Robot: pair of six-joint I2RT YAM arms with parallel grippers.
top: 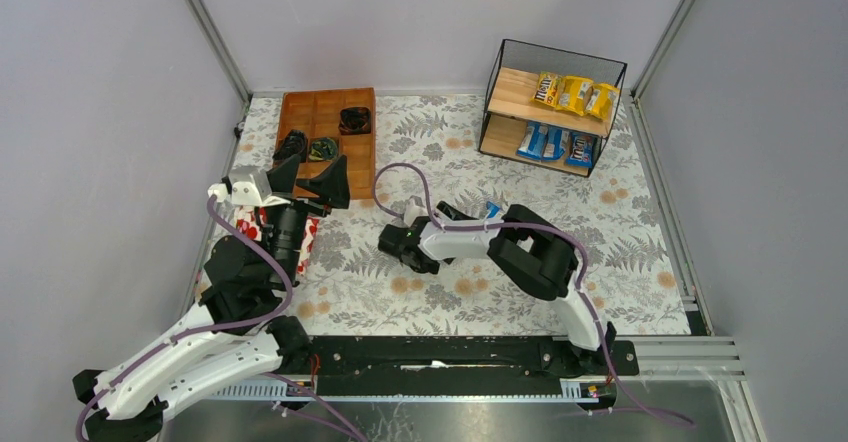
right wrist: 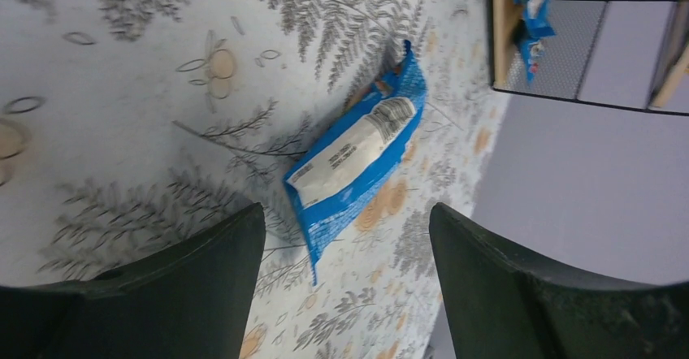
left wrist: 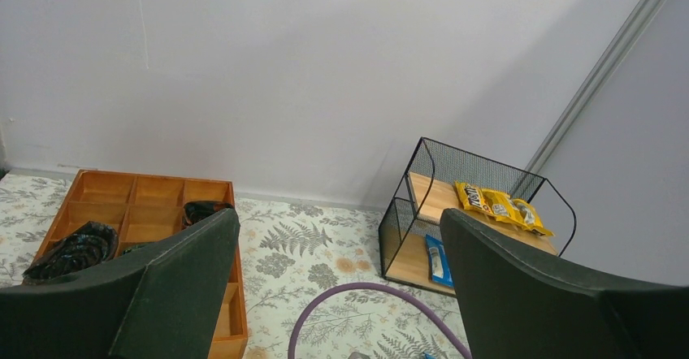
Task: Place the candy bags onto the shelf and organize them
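right hand (right wrist: 348, 213) apart, empty, near 1 blue candy bag (right wrist: 357, 160) lying on the table (right wrist: 122, 115); left hand (left wrist: 340, 214) apart, empty.

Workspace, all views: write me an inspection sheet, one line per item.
Surface: fern-print cloth covering the table.
Job's things: shelf holds three yellow bags on top, three blue bags below; one loose blue bag lies on the cloth.
Clutter: wooden tray with dark items; red-and-white pouch beneath the left arm.
Grippers: left gripper open, empty; right gripper open above the loose blue bag.
Cables: purple cables along both arms.
Surroundings: grey walls, metal corner posts.
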